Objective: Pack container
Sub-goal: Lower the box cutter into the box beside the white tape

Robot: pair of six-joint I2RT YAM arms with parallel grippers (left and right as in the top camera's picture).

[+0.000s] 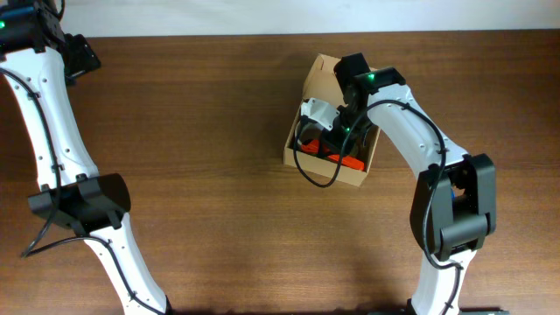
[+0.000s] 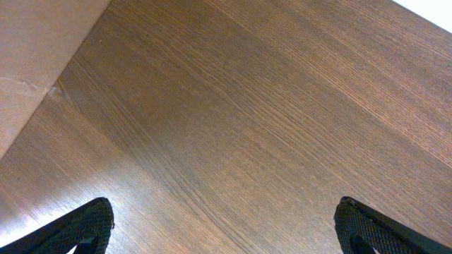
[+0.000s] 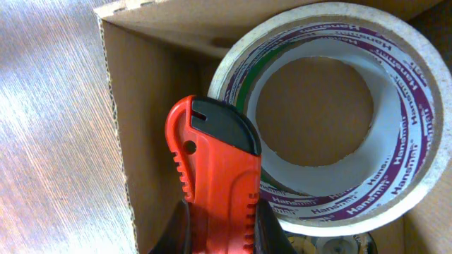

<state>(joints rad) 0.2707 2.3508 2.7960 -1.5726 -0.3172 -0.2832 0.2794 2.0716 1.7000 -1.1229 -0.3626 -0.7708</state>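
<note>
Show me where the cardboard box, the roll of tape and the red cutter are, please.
cardboard box (image 1: 321, 77): overhead view, on its lid flap.
roll of tape (image 3: 413, 106): right wrist view, on its purple-printed ring.
red cutter (image 3: 212, 176): right wrist view, on its red handle.

There is one brown cardboard container (image 1: 322, 74) on one wooden bench (image 1: 192, 131). Within it lie one roll of tape (image 3: 417, 141) with purple print and one red utility knife (image 3: 215, 176). One black cable (image 1: 308, 177) is also there. Two white robot arms show, the left arm (image 1: 44, 131) and the right arm (image 1: 411, 131). They carry two tools, the left tool (image 2: 222, 215) and the right tool (image 3: 222, 233).
</note>
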